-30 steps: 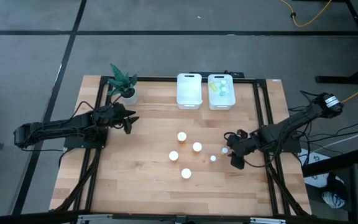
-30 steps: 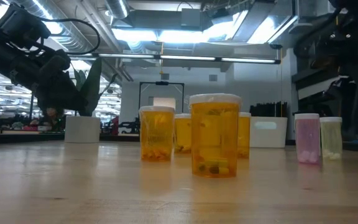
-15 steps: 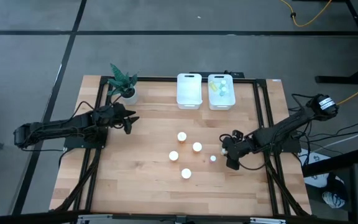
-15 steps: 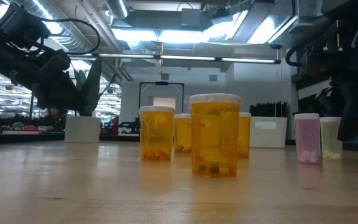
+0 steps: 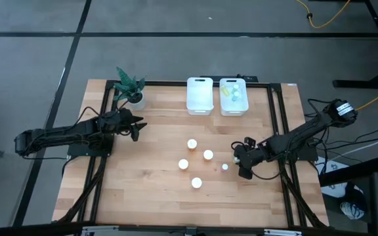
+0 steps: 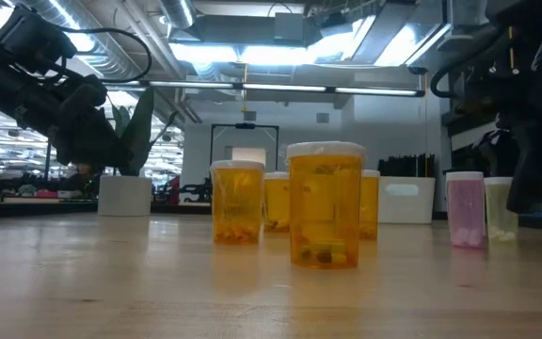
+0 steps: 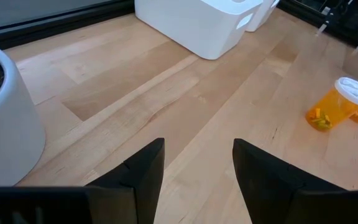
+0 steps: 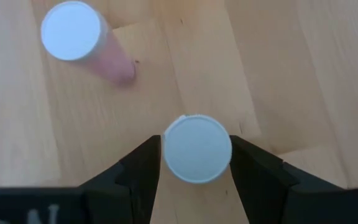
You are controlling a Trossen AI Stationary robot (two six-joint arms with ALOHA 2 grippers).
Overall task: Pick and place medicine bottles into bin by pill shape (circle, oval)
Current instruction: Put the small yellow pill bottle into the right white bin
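Four orange bottles with white caps (image 5: 196,162) stand upright mid-table; they also show in the low view (image 6: 325,207). A small pink bottle (image 5: 225,167) and a small yellowish bottle (image 5: 237,158) stand to their right. My right gripper (image 5: 241,162) is open and low over the table, its fingers on either side of the yellowish bottle's white cap (image 8: 197,149); I cannot tell if they touch it. The pink bottle (image 8: 73,31) stands just beyond. My left gripper (image 5: 136,128) is open and empty at the table's left, near the potted plant (image 5: 130,88).
Two white bins stand at the far edge: the left one (image 5: 199,105) and the right one (image 5: 233,108), which holds a few small pastel bottles. The plant's white pot (image 7: 5,118) is close beside my left gripper. Bare wood lies toward the near edge.
My right gripper has gone toward the table's left and down, and its fingers now stand around the yellowish bottle. The bottle stays upright on the table.
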